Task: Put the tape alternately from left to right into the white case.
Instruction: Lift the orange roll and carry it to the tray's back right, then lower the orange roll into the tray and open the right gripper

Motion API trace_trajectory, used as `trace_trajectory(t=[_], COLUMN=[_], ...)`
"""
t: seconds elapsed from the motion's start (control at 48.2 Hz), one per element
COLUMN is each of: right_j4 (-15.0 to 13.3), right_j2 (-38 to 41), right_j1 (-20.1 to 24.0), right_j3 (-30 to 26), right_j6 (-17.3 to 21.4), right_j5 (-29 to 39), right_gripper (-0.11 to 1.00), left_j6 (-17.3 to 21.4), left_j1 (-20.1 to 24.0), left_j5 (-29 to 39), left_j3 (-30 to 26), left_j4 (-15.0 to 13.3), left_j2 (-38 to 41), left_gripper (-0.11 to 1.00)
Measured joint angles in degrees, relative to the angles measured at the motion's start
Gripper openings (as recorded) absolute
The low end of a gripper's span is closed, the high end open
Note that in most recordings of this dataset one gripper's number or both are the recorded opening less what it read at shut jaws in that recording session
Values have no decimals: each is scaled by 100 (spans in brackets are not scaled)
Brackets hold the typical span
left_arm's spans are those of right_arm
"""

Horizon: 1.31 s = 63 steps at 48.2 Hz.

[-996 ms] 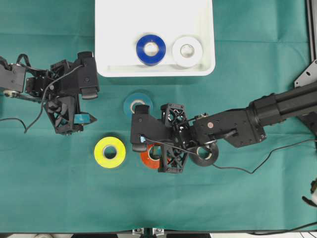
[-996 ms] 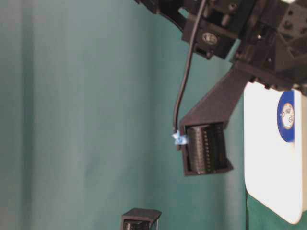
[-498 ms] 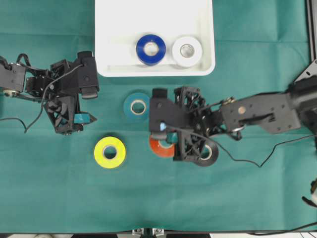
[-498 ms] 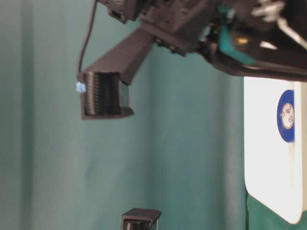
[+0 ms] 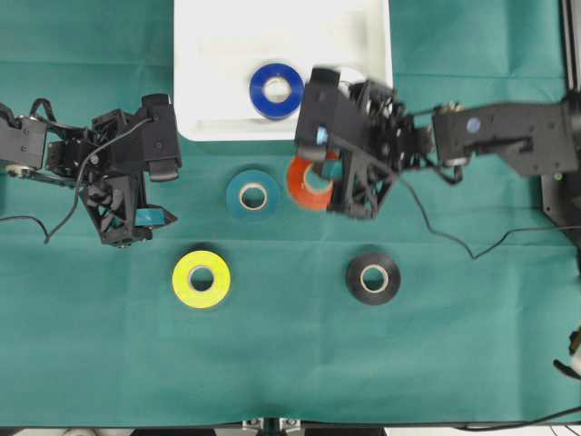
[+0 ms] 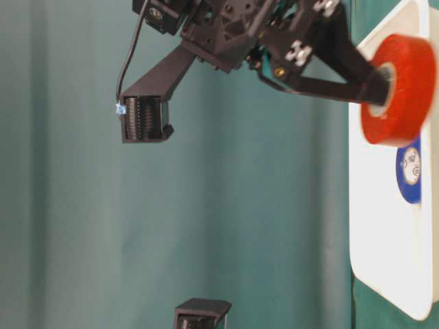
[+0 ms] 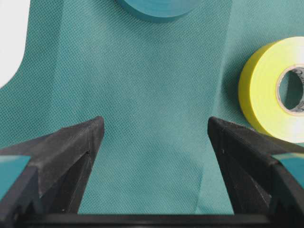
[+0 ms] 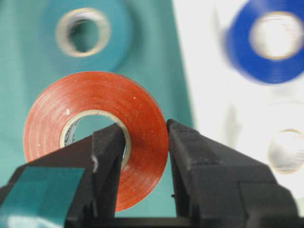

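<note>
My right gripper [image 8: 145, 137] is shut on the orange-red tape roll [image 8: 137, 114], one finger through its core and the other on its outer face. It holds the roll [image 5: 309, 184] in the air by the near rim of the white case [image 5: 195, 127]. A blue roll [image 5: 277, 90] lies in the case, and a white roll [image 8: 285, 149] beside it is mostly hidden under the arm from overhead. Teal [image 5: 251, 193], yellow [image 5: 201, 279] and black [image 5: 373, 278] rolls lie on the cloth. My left gripper [image 7: 156, 137] stands open over bare cloth, left of the teal roll.
Green cloth covers the table. The right arm [image 5: 508, 136] reaches in from the right across the case's near right corner. The left arm's cable [image 5: 64, 209] trails on the cloth at far left. A metal frame [image 5: 570, 54] runs along the right edge.
My right gripper has lifted the orange-red roll from beside the black roll and carried it up towards the case. The black roll is now uncovered. The left arm has not moved.
</note>
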Motion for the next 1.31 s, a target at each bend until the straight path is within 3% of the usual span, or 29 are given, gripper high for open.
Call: trace_trajectory(t=[0.208,0.54,0.789,1.307], right_j4=[-167,-677,-905,-1020], right_j2=[-44,-44,-18,694], right_j1=[-562,-1134,-1617,-2742], right_j3=[35,35,35,44], right_j6=[-35,-35,-35,-44], right_j5=[0,-18,-79,-958], right_gripper=[28,28,28,28], left_j6=[-9,-9,-9,-9], left_j1=[0,0,9,9], left_j5=[0,9,-9,-70], left_j3=[0,0,0,0], left_j4=[-9,-9,-9,-9], left_j2=[0,0,0,0], left_gripper=[68,68,68,68])
